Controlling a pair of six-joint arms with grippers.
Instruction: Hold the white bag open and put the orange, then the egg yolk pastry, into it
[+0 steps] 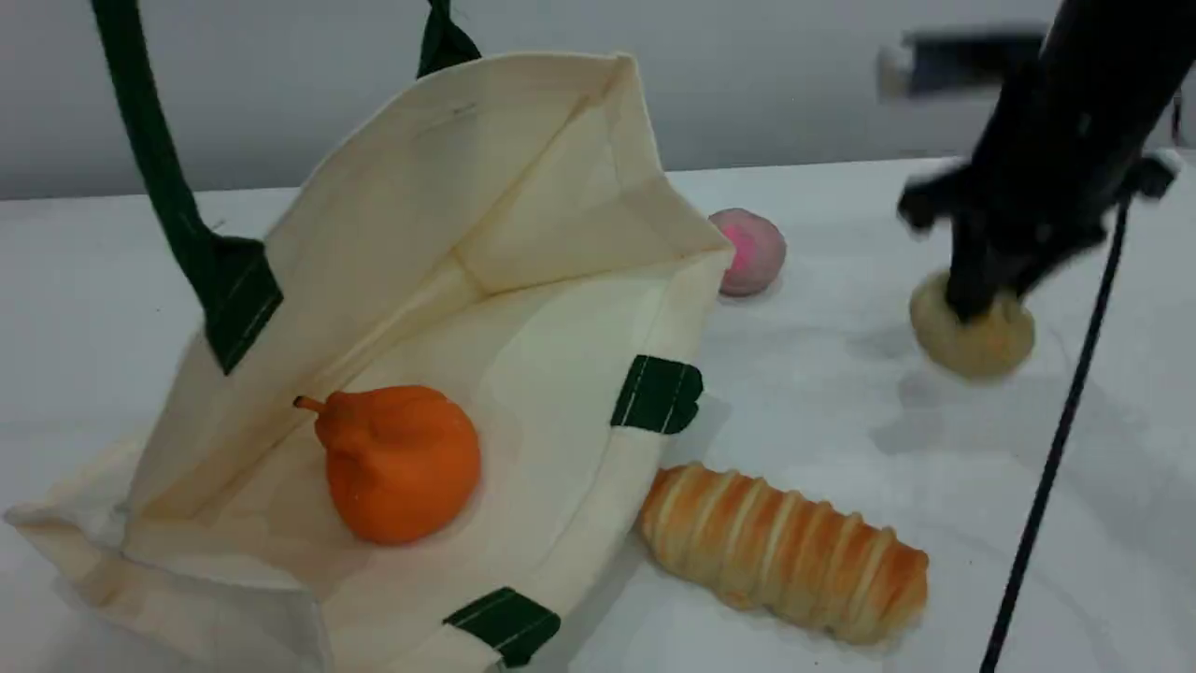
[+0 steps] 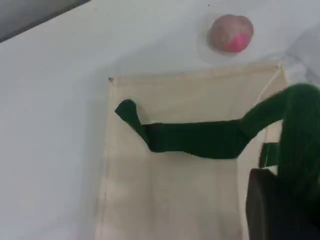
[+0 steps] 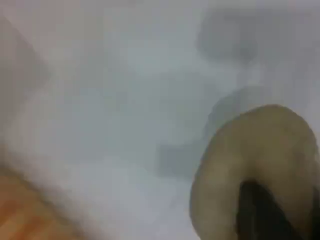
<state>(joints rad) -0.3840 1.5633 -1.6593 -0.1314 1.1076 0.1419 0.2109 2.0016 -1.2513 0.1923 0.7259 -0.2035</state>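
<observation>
- Already done: orange (image 1: pixel 400 475) lies inside the bag (image 1: pixel 523 196), on the lower wall, stem toward the left
- Bag lies on its side on the table (image 1: pixel 934 439), mouth toward the camera and right; upper wall lifted by the green handle (image 1: pixel 154 159)
- Left gripper (image 2: pixel 280 210) is out of the scene view; its wrist view shows the green strap running into it at bottom right, jaws nearly closed, so shut on the handle, holding the mouth up
- Right gripper (image 1: pixel 976 299) is on the pastry (image 1: pixel 974 327), fingers pressed down into its top; the wrist view shows a dark fingertip (image 3: pixel 257 210) sunk into the tan ball. Jaws look nearly closed on it, frame blurred with motion
- Pastry is at the right of the table, well apart from the bag; can't tell if it has left the table
- Key relation: bag mouth lies to the left of the pastry and slightly nearer the camera, so carry goes leftward across open table
- Pink ball (image 1: pixel 752 250) sits just beside the bag's right rim, bread roll (image 1: pixel 790 551) lies beside the lower rim, long axis slanting down-right; gap between them is the lane in
- Risk, as a guess: soft ball may slip from a shallow pinch, or clip the rim
</observation>
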